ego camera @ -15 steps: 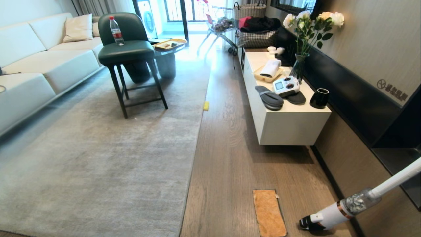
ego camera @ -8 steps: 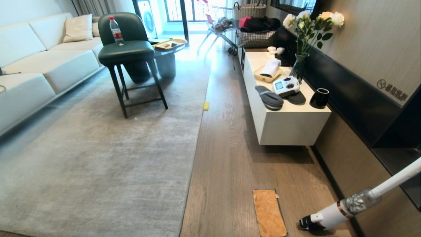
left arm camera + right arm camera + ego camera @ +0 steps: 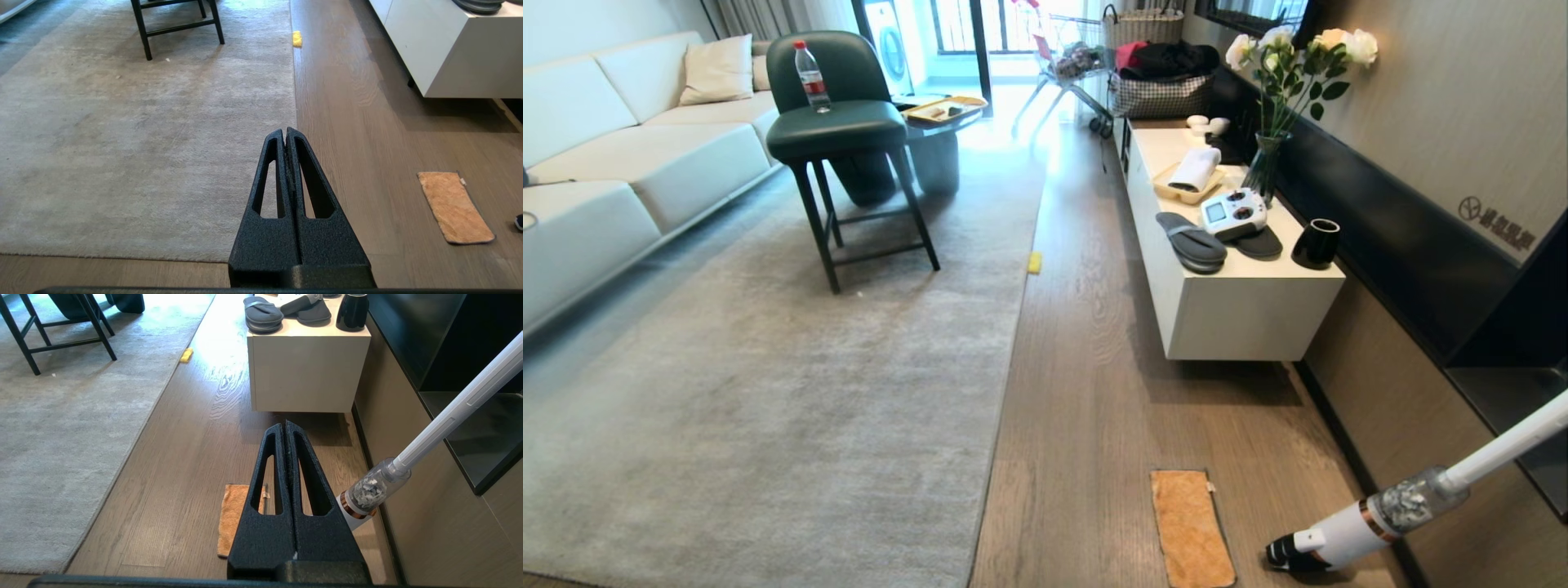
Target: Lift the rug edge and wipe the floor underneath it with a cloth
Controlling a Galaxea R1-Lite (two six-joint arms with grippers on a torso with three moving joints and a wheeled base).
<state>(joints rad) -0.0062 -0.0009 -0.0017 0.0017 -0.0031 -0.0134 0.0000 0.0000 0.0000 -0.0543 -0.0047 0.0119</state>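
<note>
A cream sofa (image 3: 629, 139) is set along the left side, with a dark green stool (image 3: 845, 131) placed before it. A white low cabinet (image 3: 1233, 278) is mounted against the right wall (image 3: 1445, 106), which is panelled in beige and black. Daylight is let in through the far glass door (image 3: 980, 33).

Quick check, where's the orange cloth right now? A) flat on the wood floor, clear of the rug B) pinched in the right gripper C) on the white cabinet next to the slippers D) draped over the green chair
A: the cloth lies flat on the floor, a strip of bare planks between it and the rug edge; the right gripper is shut on nothing.
</note>
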